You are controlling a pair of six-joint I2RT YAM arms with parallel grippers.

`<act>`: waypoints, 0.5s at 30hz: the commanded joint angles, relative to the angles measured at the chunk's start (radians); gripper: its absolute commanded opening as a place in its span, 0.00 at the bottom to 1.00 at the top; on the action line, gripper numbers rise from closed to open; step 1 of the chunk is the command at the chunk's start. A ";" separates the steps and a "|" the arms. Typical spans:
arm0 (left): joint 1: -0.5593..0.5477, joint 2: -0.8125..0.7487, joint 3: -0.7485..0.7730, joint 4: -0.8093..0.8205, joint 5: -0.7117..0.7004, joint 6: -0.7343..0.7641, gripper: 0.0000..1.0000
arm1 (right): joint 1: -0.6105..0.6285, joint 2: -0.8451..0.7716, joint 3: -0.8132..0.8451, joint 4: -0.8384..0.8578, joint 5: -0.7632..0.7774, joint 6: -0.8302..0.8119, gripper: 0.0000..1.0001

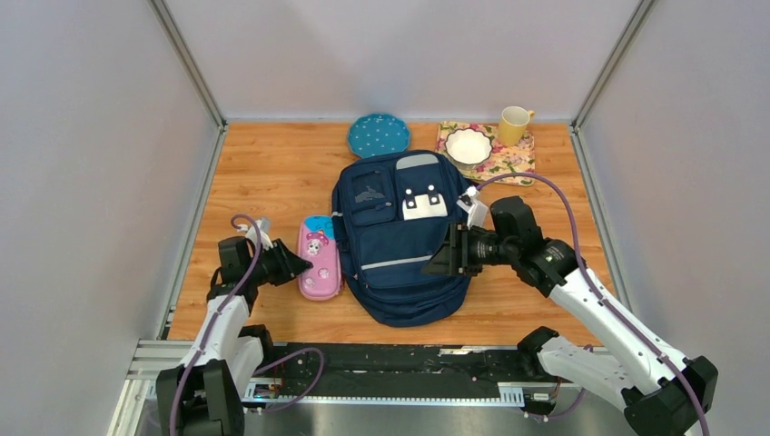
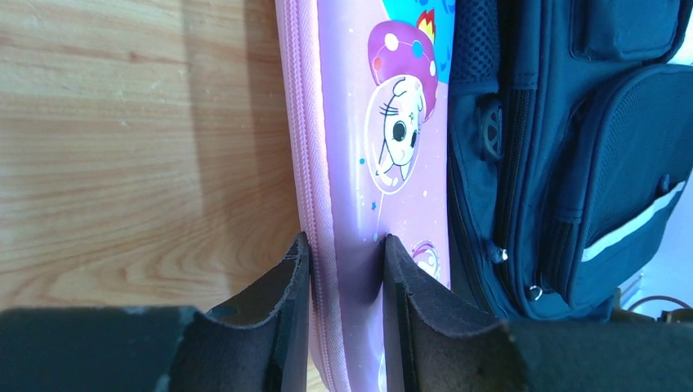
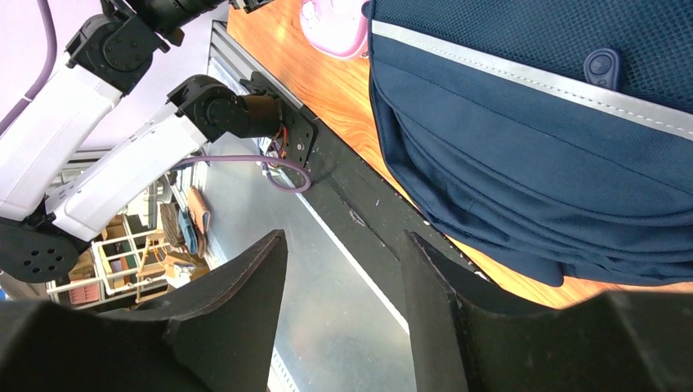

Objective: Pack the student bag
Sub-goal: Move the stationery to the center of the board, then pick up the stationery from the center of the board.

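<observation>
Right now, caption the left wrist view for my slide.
Left pincer grips edge of pink case, beside the bag.

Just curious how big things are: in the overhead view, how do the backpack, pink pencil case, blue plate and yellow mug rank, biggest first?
1. backpack
2. pink pencil case
3. blue plate, close to the pencil case
4. yellow mug

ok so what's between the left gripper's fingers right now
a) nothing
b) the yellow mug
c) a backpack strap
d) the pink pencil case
D: in the left wrist view, the left gripper has a finger on each side of the zipped edge of the pink pencil case, which lies right beside the navy backpack.
</observation>
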 commanded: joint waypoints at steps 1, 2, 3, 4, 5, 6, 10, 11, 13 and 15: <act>-0.014 -0.033 -0.029 0.089 0.123 -0.085 0.32 | 0.024 0.004 0.003 0.067 0.009 0.026 0.56; -0.015 -0.034 -0.033 0.098 0.132 -0.092 0.34 | 0.030 0.007 0.007 0.067 0.009 0.024 0.56; -0.015 -0.037 -0.037 0.116 0.156 -0.101 0.35 | 0.034 0.010 0.013 0.063 0.009 0.021 0.56; -0.015 -0.040 -0.039 0.126 0.166 -0.118 0.36 | 0.034 0.012 0.016 0.056 0.011 0.015 0.56; -0.018 -0.051 -0.040 0.132 0.172 -0.128 0.39 | 0.034 0.015 0.017 0.053 0.014 0.014 0.56; -0.017 -0.056 -0.045 0.171 0.184 -0.139 0.40 | 0.034 0.015 0.016 0.056 0.015 0.015 0.56; -0.018 -0.090 -0.036 0.181 0.192 -0.162 0.43 | 0.037 0.017 0.002 0.076 0.014 0.027 0.56; -0.018 -0.100 -0.034 0.178 0.195 -0.164 0.49 | 0.038 0.017 -0.001 0.079 0.014 0.033 0.56; -0.018 -0.106 -0.030 0.178 0.203 -0.173 0.51 | 0.041 0.018 -0.006 0.090 0.014 0.035 0.56; -0.018 -0.105 -0.026 0.167 0.204 -0.173 0.54 | 0.044 0.018 -0.009 0.093 0.012 0.038 0.56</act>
